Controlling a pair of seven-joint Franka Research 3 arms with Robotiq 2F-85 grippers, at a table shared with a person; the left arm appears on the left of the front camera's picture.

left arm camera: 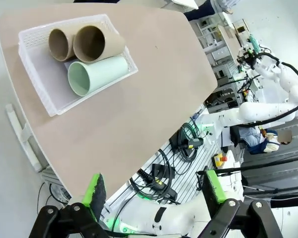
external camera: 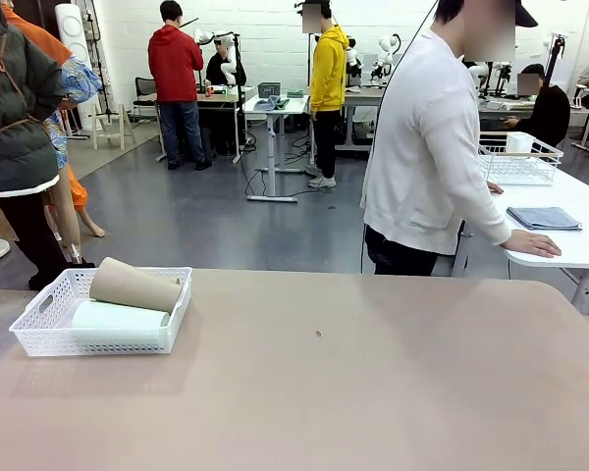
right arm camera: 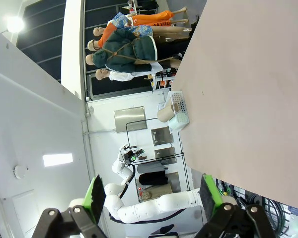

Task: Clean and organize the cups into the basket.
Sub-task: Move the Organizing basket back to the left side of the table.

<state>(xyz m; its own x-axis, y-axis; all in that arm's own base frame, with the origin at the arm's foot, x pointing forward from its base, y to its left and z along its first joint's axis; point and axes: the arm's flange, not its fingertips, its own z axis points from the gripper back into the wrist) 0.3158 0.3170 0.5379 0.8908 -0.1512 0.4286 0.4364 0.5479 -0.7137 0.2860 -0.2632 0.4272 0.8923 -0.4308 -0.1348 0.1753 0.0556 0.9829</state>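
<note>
In the front view we see the basket [external camera: 49,339] at the far left of the table [external camera: 373,392], with a tan cup [external camera: 133,287] lying on its side across the top and the mint cup [external camera: 118,319] lying beside it, nearer to us. A person [external camera: 427,157] stands at the far side, turned toward a neighbouring white table, one hand [external camera: 532,243] flat on it near a folded grey cloth [external camera: 543,218].

From the left wrist view we look down on the basket [left arm camera: 37,82] and count three cups lying in it: two tan cups [left arm camera: 77,43] side by side, and the mint cup [left arm camera: 97,74] next to them, all mouths facing the same way. Our left gripper [left arm camera: 154,191] hangs well apart from the basket, above the table's edge, jaws spread wide and empty.

In the right wrist view the right gripper [right arm camera: 151,193] is likewise spread and empty, off the table's side; the basket [right arm camera: 178,106] sits small at the far end of the table.

We judge the sorting essentially done. To finish well, we would keep both arms clear of the basket, and nudge only if a cup overhangs the rim, approaching slowly from above so the light basket does not slide.
</note>
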